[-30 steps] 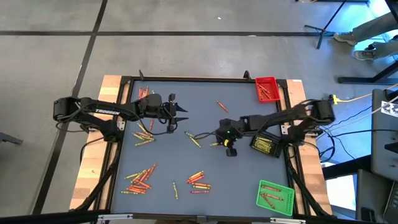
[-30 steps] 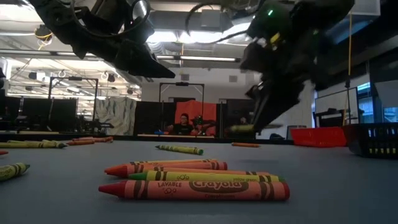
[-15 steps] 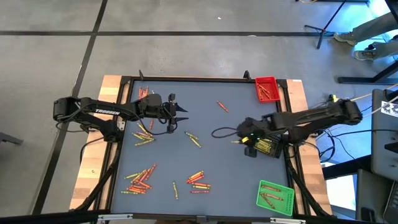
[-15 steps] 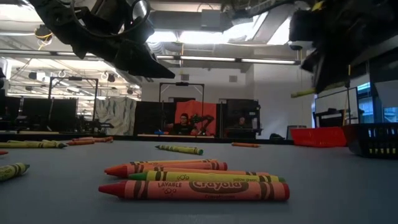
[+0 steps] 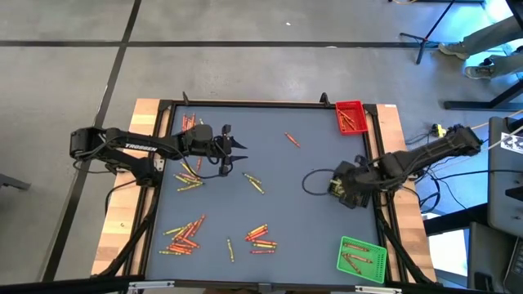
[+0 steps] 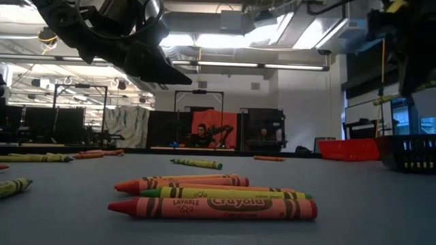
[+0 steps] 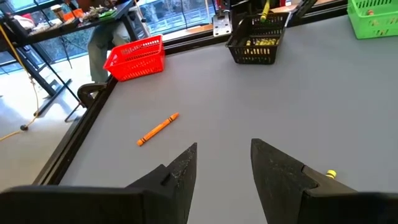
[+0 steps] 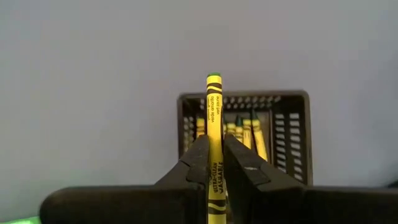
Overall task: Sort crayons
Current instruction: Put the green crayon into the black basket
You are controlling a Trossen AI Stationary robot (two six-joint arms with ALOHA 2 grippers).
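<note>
Crayons lie scattered on the grey table: a cluster near the front left, another beside it, more below my left gripper, and one orange crayon farther out. My right gripper is shut on a yellow-green crayon above the black tray, which holds yellow crayons. It shows in the high view at the table's right edge. My left gripper hovers open over the table's left half, with nothing between its fingers. My right gripper pinches the yellow-green crayon near its middle between its two fingers. The fingers come steeply from above and lie across the crayon. The crayon sits about level, lifted clear, over the black tray.
A red tray stands at the far right corner and a green tray at the near right corner, both with crayons inside. A raised black frame runs around the table. People sit in the room beyond the far edge.
My right gripper has carried the yellow-green crayon from the table's middle toward the right edge, rising and rolling its wrist, and now hangs over the black tray. It has stayed shut on the crayon.
</note>
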